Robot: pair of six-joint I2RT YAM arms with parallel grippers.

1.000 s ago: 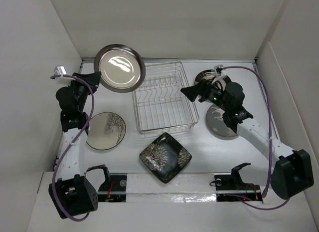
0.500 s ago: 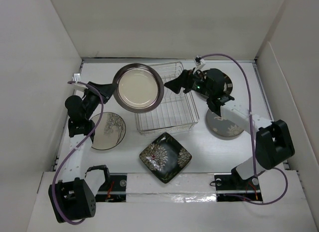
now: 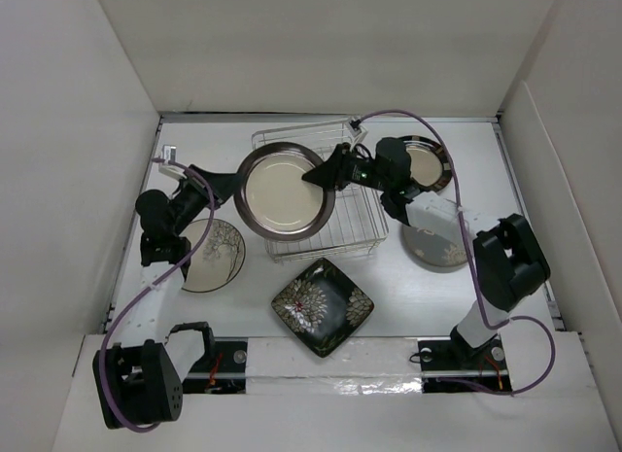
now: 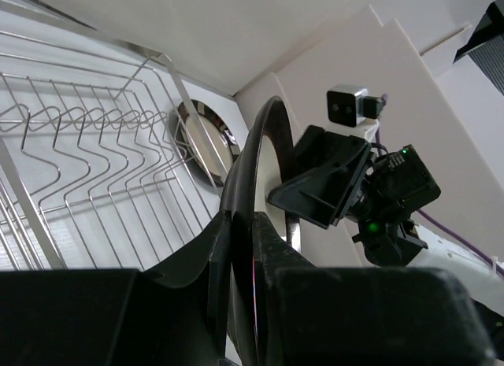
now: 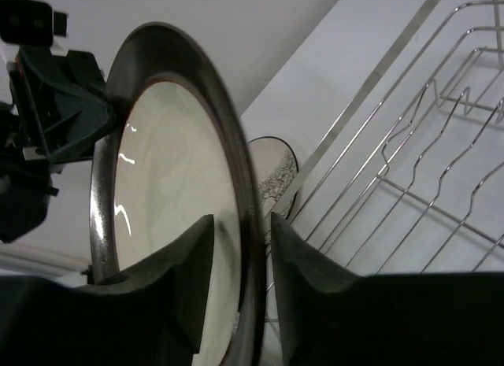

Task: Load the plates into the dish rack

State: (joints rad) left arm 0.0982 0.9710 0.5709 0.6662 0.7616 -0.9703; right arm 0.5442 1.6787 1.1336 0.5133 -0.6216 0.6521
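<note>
- left gripper (image 4: pixel 241 232): fingers clamped on the left rim of the black-rimmed plate (image 3: pixel 282 191); in the left wrist view the rim runs edge-on straight up between them
- right gripper (image 5: pixel 242 248): at the opposite, right rim of the same plate; one finger on the pale face side, the other on the back side, so the rim passes between them
- right fingers (image 5: pixel 189 264): a thin strip of the plate's pale centre shows between the face-side finger and the rim; cannot tell if they are pressing on it or only straddling it
- black-rimmed plate: hangs between the two grippers over the left part of the rack (image 3: pixel 355 228), pale face turned up toward the top camera; its left edge sticks out past the rack's left side; cannot tell whether it touches the wires
- rack: silver wire, mid-table, row of upright tines visible in both wrist views, no plate standing in the tines
- cream plate (image 3: pixel 209 256): flat on the table (image 3: pixel 243 296), left of the rack, below the left arm's forearm, dark branch pattern up
- square plate (image 3: pixel 322 306): black with flower, flat, just in front of the rack, turned corner-on
- grey plate (image 3: pixel 434 248): flat, right of the rack, partly covered by the right arm
- shiny round dish (image 3: pixel 428 163): behind the right arm, beside the rack's far right corner
</note>
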